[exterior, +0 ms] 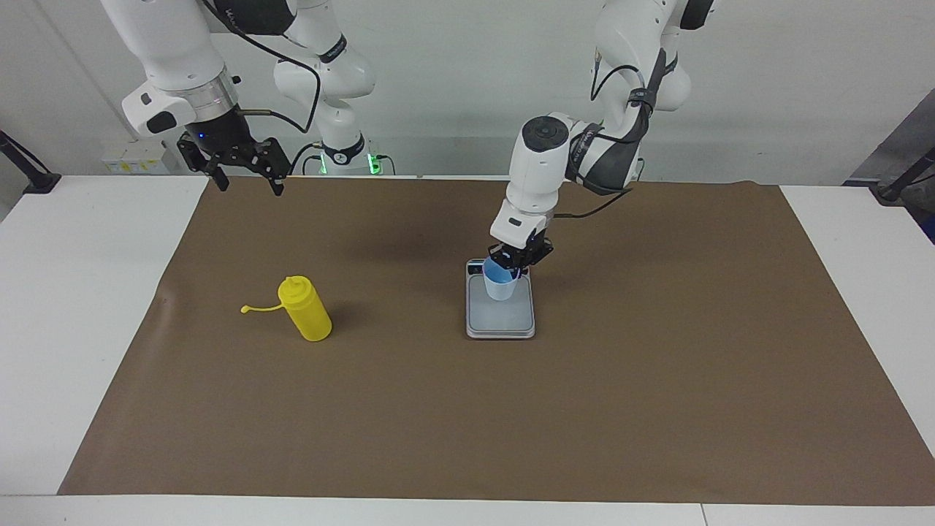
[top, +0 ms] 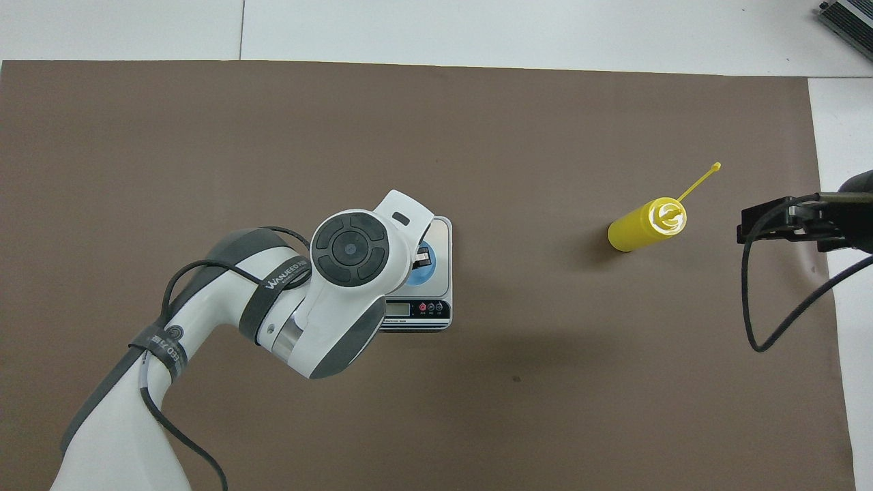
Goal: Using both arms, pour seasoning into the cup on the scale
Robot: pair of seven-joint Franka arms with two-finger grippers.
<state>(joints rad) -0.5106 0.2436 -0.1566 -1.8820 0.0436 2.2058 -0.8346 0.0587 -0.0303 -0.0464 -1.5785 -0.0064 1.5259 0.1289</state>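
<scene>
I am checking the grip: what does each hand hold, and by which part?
The left hand holds the blue cup by its rim, on the scale. The right hand holds nothing.

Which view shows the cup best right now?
The facing view. There the cup shows its rim and tapered side, standing on the scale with the left gripper at its rim. In the overhead view the left arm covers most of it; only a blue sliver shows.
</scene>
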